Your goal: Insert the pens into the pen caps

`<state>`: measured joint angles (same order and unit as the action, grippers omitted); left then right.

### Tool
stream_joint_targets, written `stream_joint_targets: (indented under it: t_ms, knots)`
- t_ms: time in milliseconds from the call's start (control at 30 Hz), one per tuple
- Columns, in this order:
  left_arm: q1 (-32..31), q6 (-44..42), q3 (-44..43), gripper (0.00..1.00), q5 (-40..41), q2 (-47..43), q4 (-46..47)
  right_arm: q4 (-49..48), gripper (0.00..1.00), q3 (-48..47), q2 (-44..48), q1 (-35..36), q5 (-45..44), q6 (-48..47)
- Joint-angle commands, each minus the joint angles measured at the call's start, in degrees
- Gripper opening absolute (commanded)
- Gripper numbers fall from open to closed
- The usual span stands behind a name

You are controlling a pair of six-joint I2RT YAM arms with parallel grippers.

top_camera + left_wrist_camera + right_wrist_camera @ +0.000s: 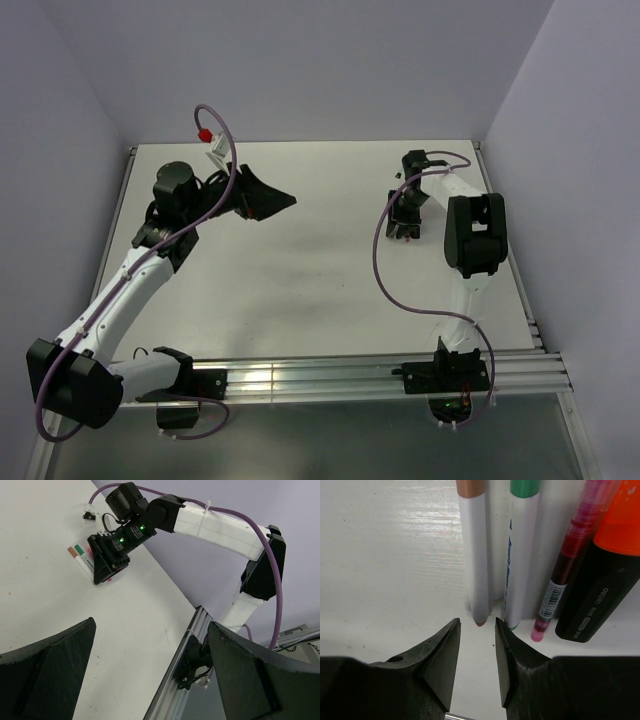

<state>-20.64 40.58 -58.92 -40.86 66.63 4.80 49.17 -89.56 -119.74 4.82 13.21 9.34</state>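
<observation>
Several pens lie side by side on the white table in the right wrist view. They are a white pen (479, 560) with a brownish cap (470, 487), a white pen (521, 560) with a green cap (525, 487), a thin dark red pen (566, 575), and a thick black marker (600, 605) with an orange cap (622, 525). My right gripper (477, 630) is open, its tips just short of the brown-capped pen's tail, nothing between them. My left gripper (150, 670) hangs wide open and empty above the table's left side (265, 200), far from the pens (80, 560).
The right arm's gripper (405, 222) points down at the back right of the table. An aluminium rail (330, 380) runs along the near edge. Purple walls close the back and both sides. Purple cables (385, 270) loop off both arms.
</observation>
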Motion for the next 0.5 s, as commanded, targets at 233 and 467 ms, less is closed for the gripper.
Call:
stream_joint_targets:
  t_ms: [233,467]
  knots:
    - [1.1,-9.7,-10.3,1.00,0.3,4.8,-19.4,0.0,0.48,1.9,12.9,-0.2,3.6,-3.0]
    - [6.4,-18.9,-12.2,0.99,-3.1,5.8,-26.4,-1.9,0.85,4.2,25.6,-0.3,7.6,-6.8]
